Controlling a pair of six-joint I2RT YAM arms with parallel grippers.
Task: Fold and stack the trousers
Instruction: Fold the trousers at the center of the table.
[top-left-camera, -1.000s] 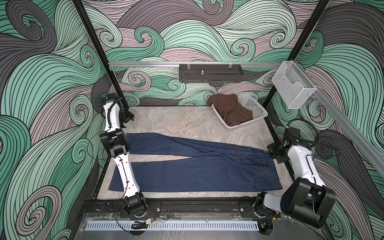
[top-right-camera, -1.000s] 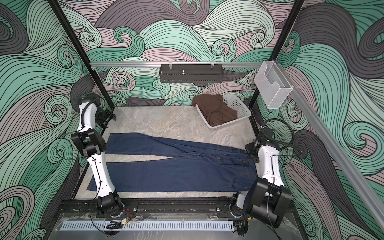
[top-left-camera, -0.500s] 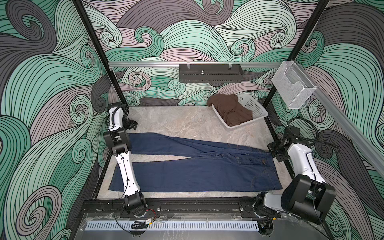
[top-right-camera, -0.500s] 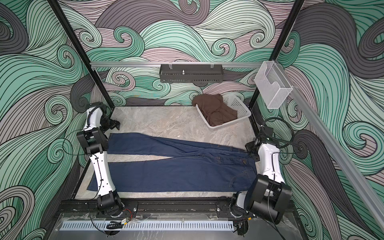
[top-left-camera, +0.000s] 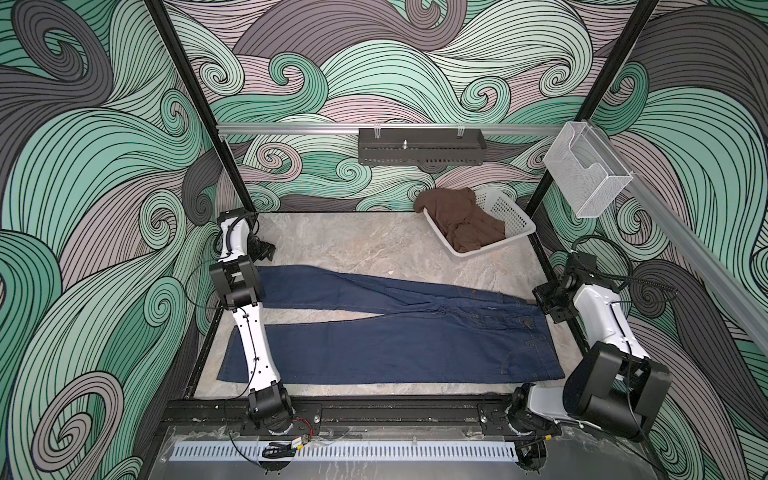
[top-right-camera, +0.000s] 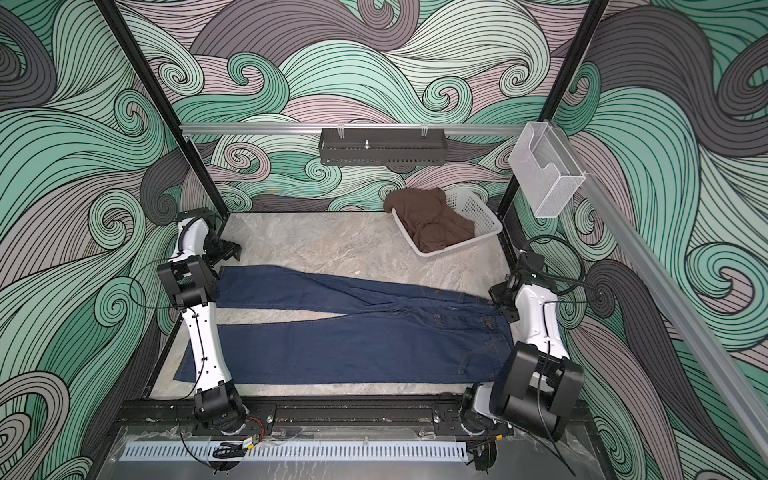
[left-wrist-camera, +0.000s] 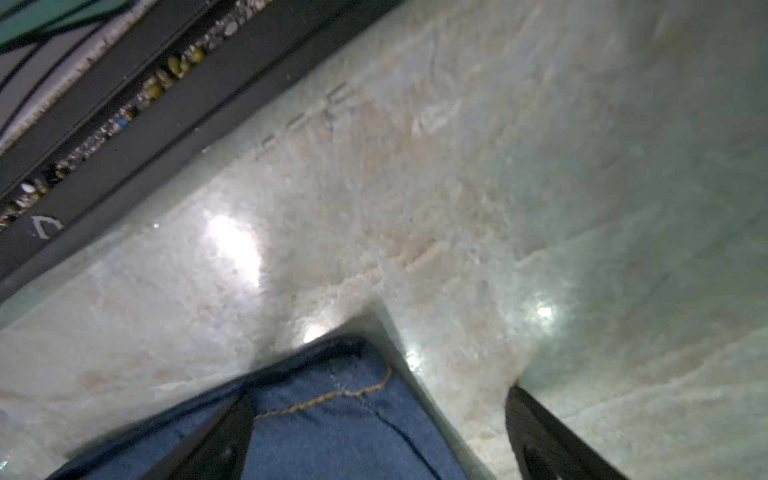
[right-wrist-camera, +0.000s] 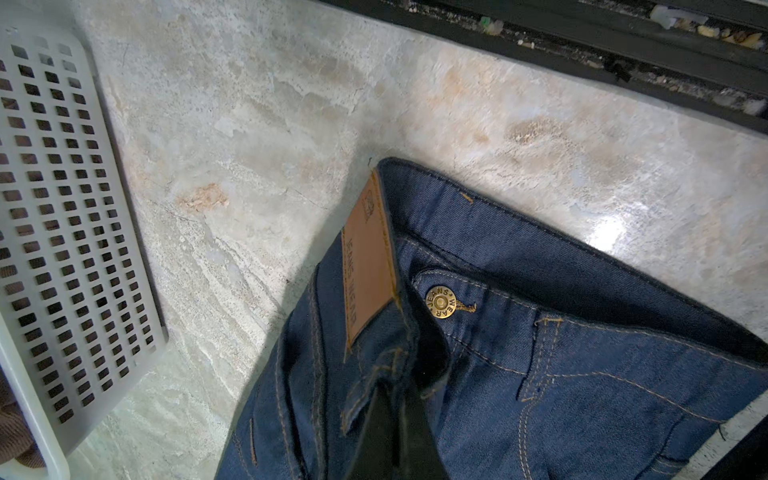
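Left wrist view: the left gripper (left-wrist-camera: 378, 399) has just spread wide over the far hem (left-wrist-camera: 332, 374) of the jeans (top-left-camera: 395, 345), seemingly not gripping yet. The right gripper (right-wrist-camera: 397, 415) pinches the waistband (right-wrist-camera: 540, 232). The jeans lie flat on the table (top-left-camera: 374, 241), fold pending.

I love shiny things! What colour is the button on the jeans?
Brassy gold button on the dark blue trousers; clearest in the right wrist view.

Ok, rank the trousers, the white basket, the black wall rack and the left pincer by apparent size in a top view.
1. trousers, by far the largest.
2. white basket and black rack: they cover similar areas, and the rack hangs above the table, so I leave them unranked.
3. left pincer, the smallest.
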